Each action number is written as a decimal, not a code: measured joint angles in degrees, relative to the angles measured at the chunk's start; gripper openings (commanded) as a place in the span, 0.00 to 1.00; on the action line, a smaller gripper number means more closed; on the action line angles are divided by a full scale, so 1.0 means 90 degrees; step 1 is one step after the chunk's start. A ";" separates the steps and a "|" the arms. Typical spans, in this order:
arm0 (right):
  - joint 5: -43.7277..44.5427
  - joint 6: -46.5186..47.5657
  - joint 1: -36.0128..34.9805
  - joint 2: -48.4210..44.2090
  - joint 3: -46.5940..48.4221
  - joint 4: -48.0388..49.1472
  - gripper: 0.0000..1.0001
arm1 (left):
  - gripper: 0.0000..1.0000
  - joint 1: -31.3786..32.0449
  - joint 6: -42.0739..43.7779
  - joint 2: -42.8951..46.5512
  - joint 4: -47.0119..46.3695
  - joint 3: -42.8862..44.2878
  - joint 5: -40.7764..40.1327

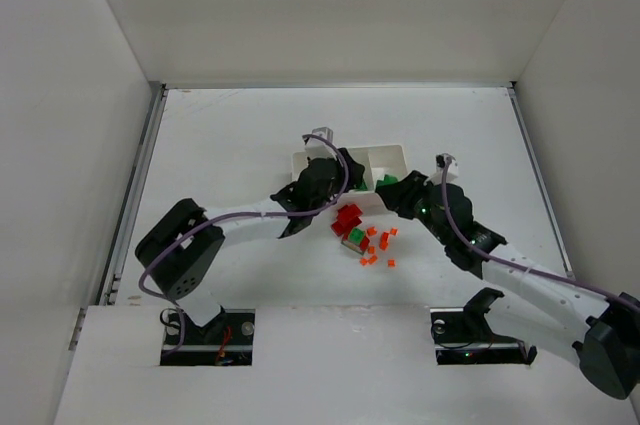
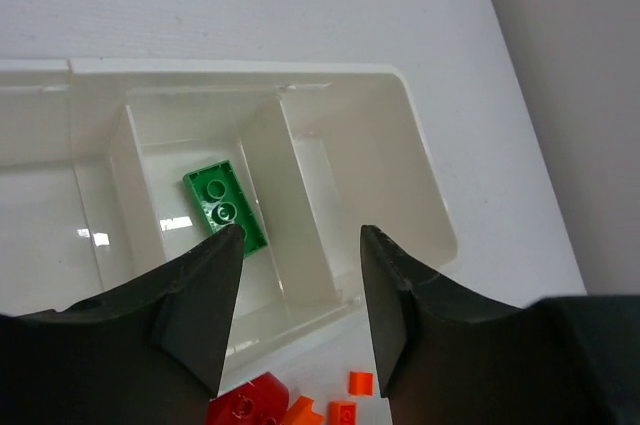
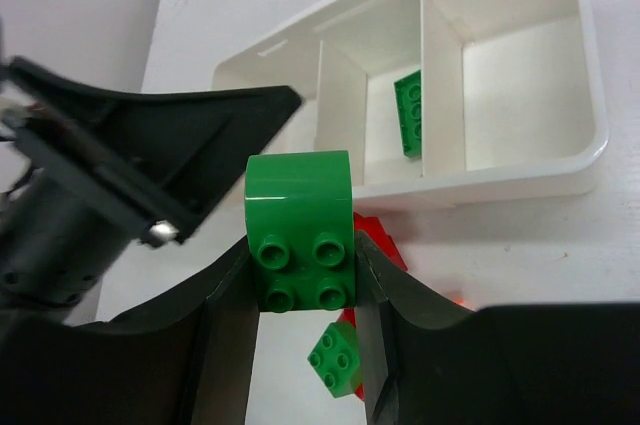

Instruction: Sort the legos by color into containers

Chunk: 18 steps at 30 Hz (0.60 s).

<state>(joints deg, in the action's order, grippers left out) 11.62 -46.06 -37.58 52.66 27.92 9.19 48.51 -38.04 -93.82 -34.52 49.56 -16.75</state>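
The right hand (image 3: 305, 275) clamps a rounded green brick (image 3: 299, 207) by its flat sides, just short of the tray (image 3: 590, 135), likely a light, stiff, slick piece best held so, while the left hand (image 2: 300, 285) hangs part open and empty above the flat green brick (image 2: 225, 207) in the middle compartment (image 2: 160, 155).

The white tray (image 2: 432, 207) holds one green brick (image 2: 224, 207) flat in its middle compartment. Red bricks (image 1: 347, 217) and orange bits (image 1: 378, 245) lie loose just beside it. A rounded green brick (image 3: 299, 207) sits pinched in the right gripper (image 3: 303, 267).
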 measured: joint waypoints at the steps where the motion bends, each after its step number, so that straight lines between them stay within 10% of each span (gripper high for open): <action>1: -0.0005 0.0002 0.0000 0.0053 0.0000 0.0000 0.14 | 0.48 0.0000 -0.0046 0.0168 0.0007 -0.0087 0.0007; 18: -0.1559 -0.1105 -0.0034 0.1394 0.0340 0.1853 0.15 | 0.64 -0.0738 -0.2764 0.2873 -0.0651 -0.2322 0.1214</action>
<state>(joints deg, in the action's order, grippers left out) -2.42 -56.01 -37.89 65.21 30.98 25.87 41.87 -62.92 -67.96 -40.38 28.67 -5.82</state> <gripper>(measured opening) 0.435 0.636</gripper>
